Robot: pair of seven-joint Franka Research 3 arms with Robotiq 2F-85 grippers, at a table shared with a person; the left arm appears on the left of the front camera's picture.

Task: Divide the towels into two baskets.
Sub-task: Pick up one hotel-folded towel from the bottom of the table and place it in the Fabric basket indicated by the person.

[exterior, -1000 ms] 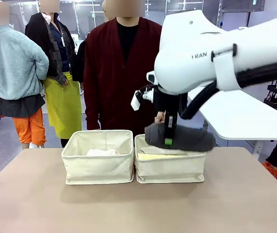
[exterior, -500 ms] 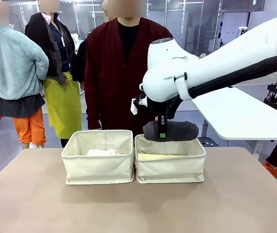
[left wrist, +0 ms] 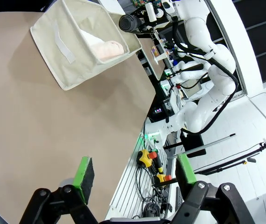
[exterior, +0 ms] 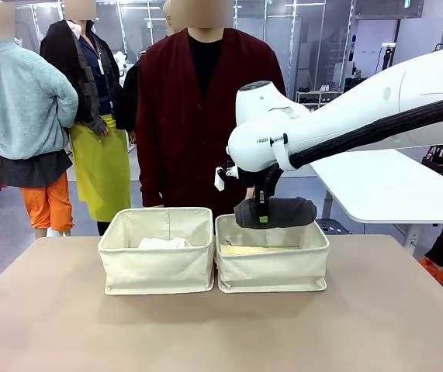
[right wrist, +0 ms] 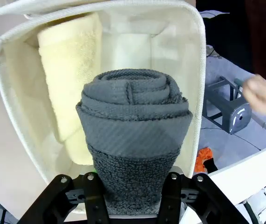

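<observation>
From the front view I had the right gripper (exterior: pixel 262 219) hanging over the right basket (exterior: pixel 272 267), its fingers clamped on the dark grey towel (exterior: pixel 275 211) near the roll's left-hand end, so most of the length stuck out toward picture right. The roll lay level, its long axis running side to side along the basket's long side, and it sat just above the rim with the pale yellow towel (exterior: pixel 256 249) lying in the basket below it. The left basket (exterior: pixel 157 267) stood touching the right one, with a pale roll (exterior: pixel 164 243) showing over its front wall; the person in the dark red cardigan (exterior: pixel 198 124) stood behind both. In the left wrist view the left gripper (left wrist: pixel 135 173) was spread wide with nothing between its fingers (left wrist: pixel 85 172), parked over the bare tabletop (left wrist: pixel 44 126) well apart from the left basket (left wrist: pixel 72 46), where a cream roll (left wrist: pixel 107 48) lay inside. In the right wrist view I looked straight down the grey towel (right wrist: pixel 135 135) end-on — its spiral facing me, held between the fingers (right wrist: pixel 94 200) — and the open right basket (right wrist: pixel 195 84) lay directly beneath, the yellow towel (right wrist: pixel 72 74) along one wall and free room beside it. I judged the drop turned on that — the roll lined up with the empty lane, so a straight descent and release looked enough.
</observation>
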